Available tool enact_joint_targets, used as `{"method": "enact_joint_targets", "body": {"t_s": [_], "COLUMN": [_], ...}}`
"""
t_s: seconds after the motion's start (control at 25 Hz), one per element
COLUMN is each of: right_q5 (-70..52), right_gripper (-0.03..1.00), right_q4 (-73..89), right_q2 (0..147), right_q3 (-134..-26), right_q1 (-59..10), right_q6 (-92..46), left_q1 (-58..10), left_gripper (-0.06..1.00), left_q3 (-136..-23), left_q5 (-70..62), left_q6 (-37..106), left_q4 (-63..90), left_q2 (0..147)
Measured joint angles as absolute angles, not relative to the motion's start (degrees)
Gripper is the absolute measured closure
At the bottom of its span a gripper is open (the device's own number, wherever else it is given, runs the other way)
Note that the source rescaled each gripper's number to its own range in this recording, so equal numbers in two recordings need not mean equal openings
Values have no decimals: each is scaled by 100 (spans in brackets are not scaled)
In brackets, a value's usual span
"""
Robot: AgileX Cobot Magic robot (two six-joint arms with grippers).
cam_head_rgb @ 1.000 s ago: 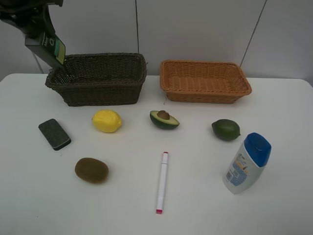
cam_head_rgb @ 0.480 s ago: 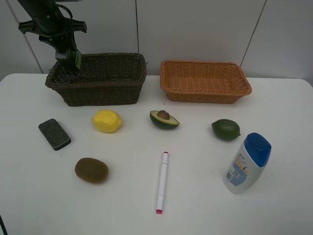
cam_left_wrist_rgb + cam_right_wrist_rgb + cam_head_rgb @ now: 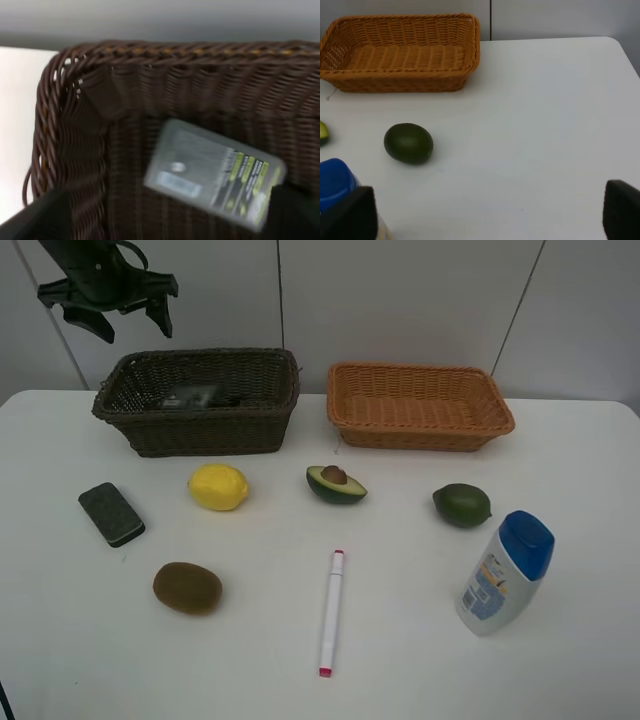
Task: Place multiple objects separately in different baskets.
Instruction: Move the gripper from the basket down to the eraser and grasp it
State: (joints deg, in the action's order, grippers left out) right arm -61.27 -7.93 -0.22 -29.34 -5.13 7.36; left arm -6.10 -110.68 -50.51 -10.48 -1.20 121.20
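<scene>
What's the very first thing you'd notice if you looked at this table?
Probably the black left gripper, hanging wide open above the dark brown basket at the back left, with a flat grey package lying inside it. Next to it sits the bright orange basket with nothing in it. In front, the yellow lemon and the blue-capped bottle standing at the right pop out on the white table.

High overview, two close wrist views
</scene>
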Motion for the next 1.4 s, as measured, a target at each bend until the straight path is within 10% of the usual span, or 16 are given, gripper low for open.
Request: {"method": "enact_joint_targets", "body": {"t_s": [0.52, 0.88, 1.4], "right_q5": [-6127, -6127, -6127], "right_gripper": [-2, -2, -2], "right_q4": [-793, -793, -793], "right_q2": [-22, -22, -22], "right_q3": [-2934, -2934, -2934], "right_q1": [-513, -513, -513], "right_q6": [736, 736, 736], "left_q1": [-610, -610, -610], "left_gripper": [-6, -6, -6], "left_q3": [-10521, -7424, -5117], "left_q5": [-6850, -6842, -3638], "left_q6": [-1502, -2214, -3115], "left_q4": [219, 262, 96], "left_q2": [11211, 10010, 9879]}}
